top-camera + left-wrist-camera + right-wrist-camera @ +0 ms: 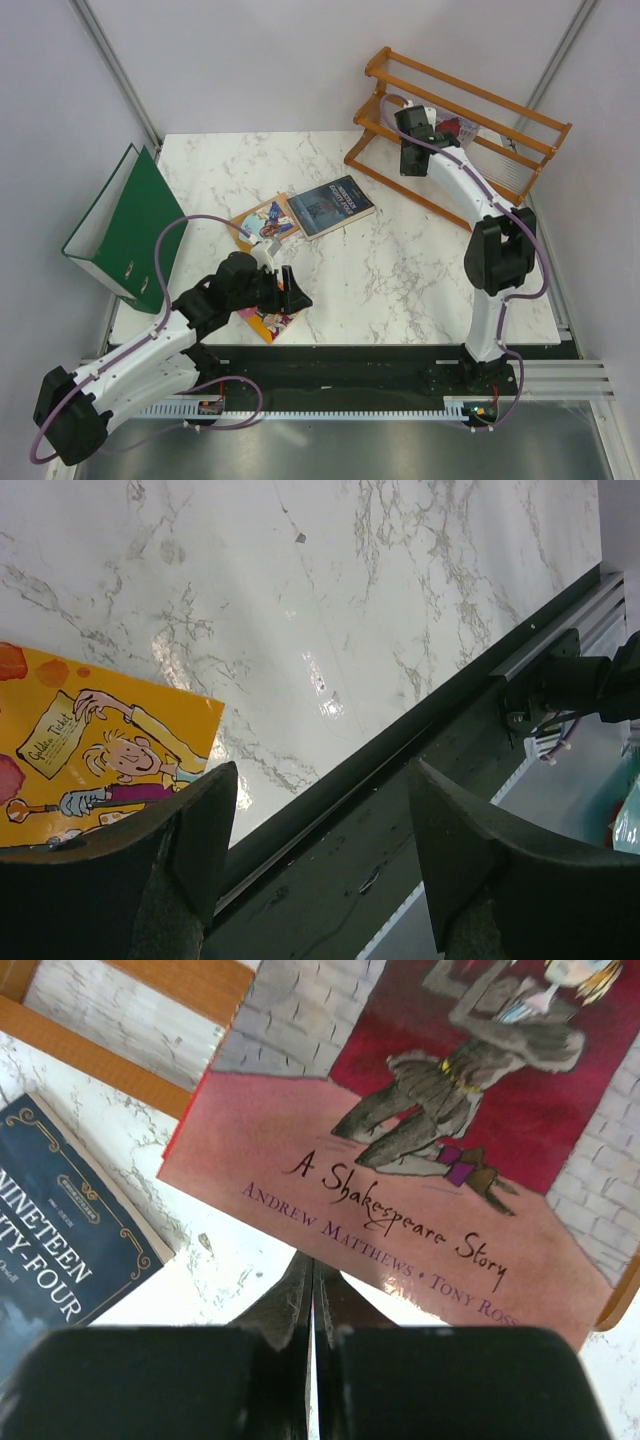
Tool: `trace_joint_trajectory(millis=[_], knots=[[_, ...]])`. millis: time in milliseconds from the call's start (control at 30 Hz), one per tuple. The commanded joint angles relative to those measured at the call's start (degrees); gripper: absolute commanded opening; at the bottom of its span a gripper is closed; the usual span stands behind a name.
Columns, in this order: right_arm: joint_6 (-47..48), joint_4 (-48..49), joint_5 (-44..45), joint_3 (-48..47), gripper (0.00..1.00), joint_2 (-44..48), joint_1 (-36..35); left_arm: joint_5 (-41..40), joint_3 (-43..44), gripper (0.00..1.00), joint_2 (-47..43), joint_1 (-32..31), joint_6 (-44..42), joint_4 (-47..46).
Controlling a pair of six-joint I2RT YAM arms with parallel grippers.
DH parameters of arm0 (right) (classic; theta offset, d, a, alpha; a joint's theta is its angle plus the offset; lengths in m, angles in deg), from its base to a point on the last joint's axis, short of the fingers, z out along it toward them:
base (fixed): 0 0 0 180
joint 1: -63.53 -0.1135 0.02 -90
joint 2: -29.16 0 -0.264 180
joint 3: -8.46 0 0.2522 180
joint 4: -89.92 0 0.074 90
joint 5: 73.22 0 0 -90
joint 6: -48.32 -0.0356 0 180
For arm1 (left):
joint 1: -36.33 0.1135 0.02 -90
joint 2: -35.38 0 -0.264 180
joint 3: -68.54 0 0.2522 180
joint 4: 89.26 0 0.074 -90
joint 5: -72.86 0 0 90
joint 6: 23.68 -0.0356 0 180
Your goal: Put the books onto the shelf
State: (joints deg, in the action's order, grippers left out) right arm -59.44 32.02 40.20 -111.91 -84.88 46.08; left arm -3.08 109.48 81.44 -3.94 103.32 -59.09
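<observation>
The pink book (430,1110) rests on the shelf (200,982) slats; the right claw (313,1290) is squeezed together with its tips at the book's bottom edge, and I can't tell if it pinches it. A bump could make the book slide off; the left claw (320,830) hangs spread apart by the yellow book (100,750) on the counter (350,580).

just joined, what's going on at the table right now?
The right gripper is shut, its tips against the lower edge of the pink paperback with dark figures, which lies across the orange-brown wooden slatted shelf; whether it pinches the book is unclear. The left gripper hovers open over the yellow cartoon-cover paperback near the table's front edge. A dark blue paperback and a tan paperback lie on the white marble table.
</observation>
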Motion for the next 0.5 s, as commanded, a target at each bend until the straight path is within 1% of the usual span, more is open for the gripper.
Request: trace_joint_trajectory(millis=[0, 67, 100, 133, 200, 233, 267, 300, 333, 367, 400, 433, 467], knots=[[0.71, 1.95, -2.06, 4.72, 0.03, 5.92, -0.12, -0.53, 1.56, 0.75, -1.06, -0.16, -1.48, 1.0], [0.1, 2.04, -2.06, 6.93, 0.05, 9.69, -0.82, -1.93, 2.17, 0.76, -1.06, -0.16, -1.57, 2.14], [-0.95, 2.3, -3.19, 10.94, 0.09, 12.41, -2.31, -3.33, 3.13, 0.77, -0.8, -0.16, -1.31, 3.27], [-1.66, 2.83, -3.73, 12.46, 0.15, 15.05, -3.02, -5.0, 3.49, 0.77, 0.07, -0.16, -1.22, 4.5], [-2.1, 3.88, -6.27, 17.03, 0.23, 17.26, -5.56, -5.89, 5.15, 0.78, 1.48, -0.16, -1.4, 5.74], [-3.5, 4.58, -6.89, 18.44, 0.32, 19.01, -6.71, -7.54, 6.03, 0.78, 2.36, -0.16, -1.05, 8.18], [-4.12, 5.46, -7.94, 21.5, 0.37, 19.81, -9.15, -8.78, 6.83, 0.78, 4.45, -0.16, -0.61, 9.51], [-4.82, 6.34, -10.82, 23.09, 0.4, 20.52, -10.48, -10.18, 8.49, 0.78, 5.34, -0.07, 0.26, 11.44], [-6.48, 8.52, -11.98, 24.68, 0.45, 21.57, -13.37, -13.33, 9.46, 0.78, 6.4, -0.07, 2.19, 13.28], [-7.19, 10.11, -13.65, 28.09, 0.47, 21.84, -14.88, -15.54, 10.25, 0.79, 7.97, -0.07, 3.69, 17.65], [-7.99, 11.69, -16.19, 29.51, 0.49, 22.02, -16.46, -17.65, 11.92, 0.81, 8.69, 0.36, 5.44, 20.31], [-8.78, 14.75, -17.6, 30.75, 0.52, 21.67, -19.43, -21.41, 12.63, 0.85, 9.21, 0.8, 9.46, 22.86], [-9.65, 16.52, -19.45, 32.76, 0.54, 21.23, -20.94, -22.93, 13.16, 0.87, 9.31, 1.24, 11.15, 27.49]])
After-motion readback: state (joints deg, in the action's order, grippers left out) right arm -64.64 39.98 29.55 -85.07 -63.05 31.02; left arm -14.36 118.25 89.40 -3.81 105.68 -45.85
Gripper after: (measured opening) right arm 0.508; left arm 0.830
